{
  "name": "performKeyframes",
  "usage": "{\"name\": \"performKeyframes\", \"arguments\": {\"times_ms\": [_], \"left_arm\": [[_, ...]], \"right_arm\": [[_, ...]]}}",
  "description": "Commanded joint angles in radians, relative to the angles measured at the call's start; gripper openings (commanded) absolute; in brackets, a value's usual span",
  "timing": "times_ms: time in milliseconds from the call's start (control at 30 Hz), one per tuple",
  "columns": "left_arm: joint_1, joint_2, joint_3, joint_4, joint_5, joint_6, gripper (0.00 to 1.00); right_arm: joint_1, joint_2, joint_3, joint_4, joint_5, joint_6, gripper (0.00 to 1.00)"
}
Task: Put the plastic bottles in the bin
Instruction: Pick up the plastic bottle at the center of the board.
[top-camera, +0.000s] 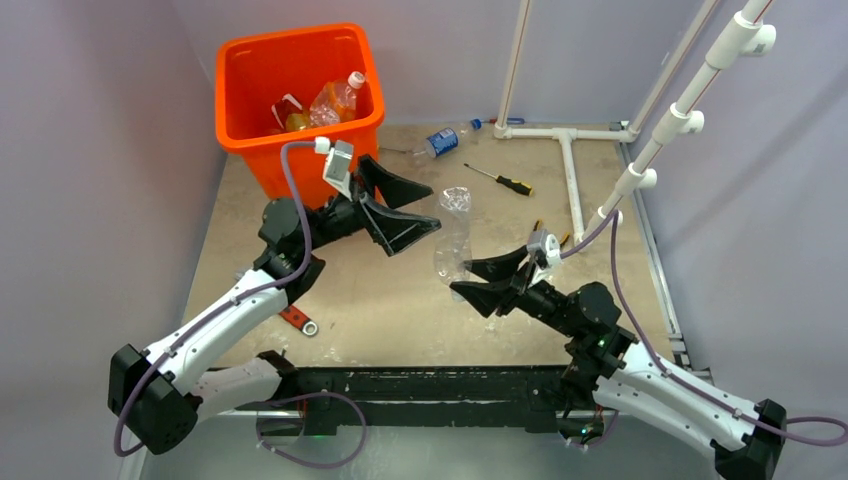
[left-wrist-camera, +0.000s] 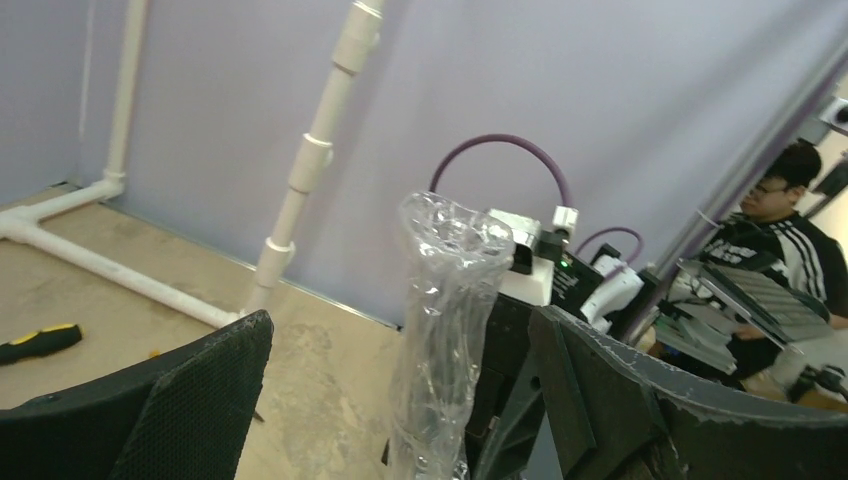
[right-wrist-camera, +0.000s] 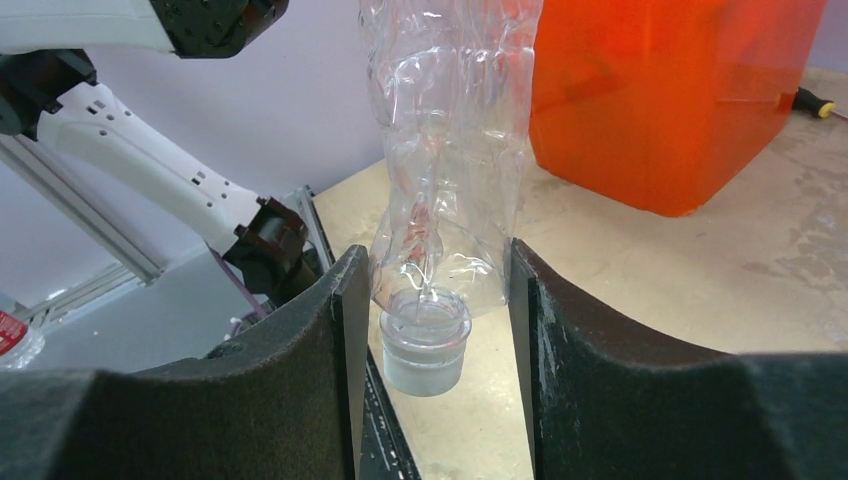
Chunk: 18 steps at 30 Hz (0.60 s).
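The crushed clear bottle hangs cap-down above the table, a little out from the near right corner of the bin and apart from it. The right gripper is clamped on its shoulder, just above the white cap, one finger pressed to each side.

This looks like a handover. The left gripper sits between the bin and the bottle with its jaws spread wide and the bottle's body in line with the gap, not yet touched. To do it well, the left fingers should close on the mid-body, well above the right's hold. The thin, crumpled plastic will likely give, so the squeeze must be firm. The right should let go only once the left has it, and the bottle then has to clear the rolled rim.

The left arm is bent at the elbow, its wrist just before the bin's near wall, fingers pointing away from it. The right arm stretches high from its bent elbow toward the bin.

An orange-tinted bottle lies inside the bin. A blue-labelled bottle lies on the table to the bin's right.
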Motion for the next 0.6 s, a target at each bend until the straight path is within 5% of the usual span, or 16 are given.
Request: {"name": "performKeyframes", "arguments": {"times_ms": [0, 233, 567], "left_arm": [[-0.042, 0.002, -0.006, 0.113, 0.126, 0.010, 0.99], [-0.136, 0.014, 0.033, -0.046, 0.106, 0.164, 0.96], [-0.140, 0.022, 0.038, -0.056, 0.100, 0.161, 0.50]], "right_arm": [[0.005, -0.002, 0.018, 0.068, -0.020, -0.006, 0.00], [0.005, 0.055, 0.045, 0.097, -0.072, -0.009, 0.00], [0.005, 0.035, 0.051, 0.065, -0.070, -0.004, 0.00]]}}
